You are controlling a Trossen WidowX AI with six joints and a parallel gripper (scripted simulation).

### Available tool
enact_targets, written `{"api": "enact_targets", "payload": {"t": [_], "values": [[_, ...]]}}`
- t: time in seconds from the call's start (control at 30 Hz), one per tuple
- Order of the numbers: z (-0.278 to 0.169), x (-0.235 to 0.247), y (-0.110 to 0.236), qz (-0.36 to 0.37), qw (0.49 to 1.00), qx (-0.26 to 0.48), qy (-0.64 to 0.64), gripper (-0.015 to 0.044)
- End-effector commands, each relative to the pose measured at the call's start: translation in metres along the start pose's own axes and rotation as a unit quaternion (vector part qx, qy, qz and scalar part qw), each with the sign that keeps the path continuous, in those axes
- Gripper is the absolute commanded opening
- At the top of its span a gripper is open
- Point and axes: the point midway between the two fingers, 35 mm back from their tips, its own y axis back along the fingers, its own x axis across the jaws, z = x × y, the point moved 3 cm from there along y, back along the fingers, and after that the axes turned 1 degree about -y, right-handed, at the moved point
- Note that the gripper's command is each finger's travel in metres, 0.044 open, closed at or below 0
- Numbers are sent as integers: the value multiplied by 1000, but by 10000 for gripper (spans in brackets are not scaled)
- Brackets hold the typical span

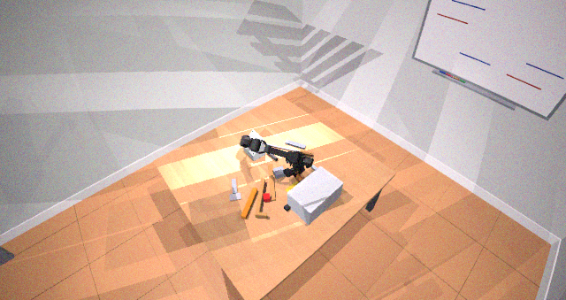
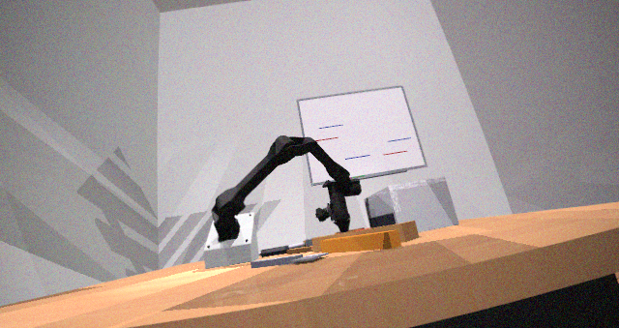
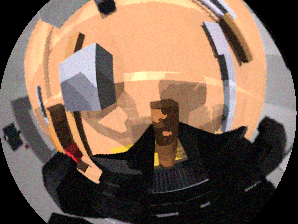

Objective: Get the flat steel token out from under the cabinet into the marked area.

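Note:
My gripper (image 1: 297, 174) (image 2: 342, 225) (image 3: 162, 124) is shut on a brown wooden stick (image 3: 164, 123), which points forward and down from between the fingers. It hangs low over the table, just in front of the white cabinet (image 1: 315, 193) (image 2: 411, 203) (image 3: 87, 76). A bit of yellow marking (image 1: 290, 188) shows on the table by the cabinet's front. I cannot see the steel token in any view; the cabinet's lower edge is too small to read.
An orange bar (image 1: 248, 203) (image 2: 360, 241), a brown T-shaped rake (image 1: 260, 203), a red cube (image 1: 266, 197), a grey L-piece (image 1: 234, 190), a grey bar (image 1: 294, 144) and a small black block (image 1: 286, 207) lie around the cabinet. The arm's base (image 1: 253, 149) (image 2: 232, 243) stands behind.

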Motion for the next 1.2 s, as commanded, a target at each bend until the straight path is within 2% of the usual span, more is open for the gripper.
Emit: {"api": "enact_targets", "payload": {"t": [0.0, 1.17], "values": [[0, 6, -1, 2, 1000, -1, -5, 0], [30, 3, -1, 2, 1000, -2, -4, 0]]}}
